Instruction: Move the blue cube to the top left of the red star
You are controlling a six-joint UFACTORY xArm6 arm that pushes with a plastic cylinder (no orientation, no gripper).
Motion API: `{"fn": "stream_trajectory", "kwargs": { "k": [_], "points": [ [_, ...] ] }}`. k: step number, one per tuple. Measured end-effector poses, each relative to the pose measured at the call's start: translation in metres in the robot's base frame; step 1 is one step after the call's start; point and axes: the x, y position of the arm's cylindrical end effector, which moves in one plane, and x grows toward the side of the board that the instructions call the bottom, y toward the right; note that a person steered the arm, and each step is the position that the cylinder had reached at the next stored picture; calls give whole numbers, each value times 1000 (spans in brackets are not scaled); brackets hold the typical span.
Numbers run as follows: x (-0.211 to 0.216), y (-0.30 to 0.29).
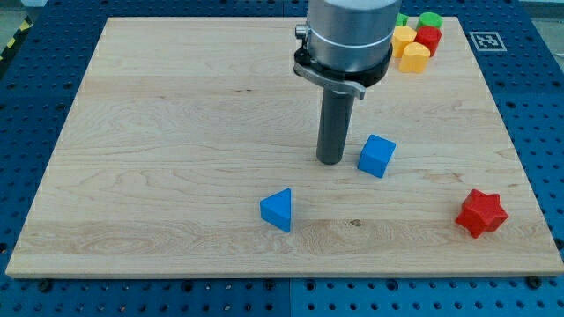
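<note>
Blue cube point(377, 155) on desk point(176, 132), up and toward view's left of red star point(481, 212), well apart from it. My tip point(330, 161) just beside cube, on view's left side, contact unclear. No claw on rig, only bare rod, nothing held.

Step judged: shove cube toward view's right and slightly down. Keep push line through cube centre to avoid spin. Stop short of star, above and left of it. Blue triangle point(278, 210) below-left of cube, out of path. Cluster of yellow, red, green blocks point(416, 40) far above star, irrelevant.
</note>
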Motion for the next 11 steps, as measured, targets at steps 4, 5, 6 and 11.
{"fn": "stream_trajectory", "kwargs": {
  "k": [4, 5, 6, 11],
  "points": [
    [1, 62],
    [6, 72],
    [13, 73],
    [31, 83]
  ]
}}
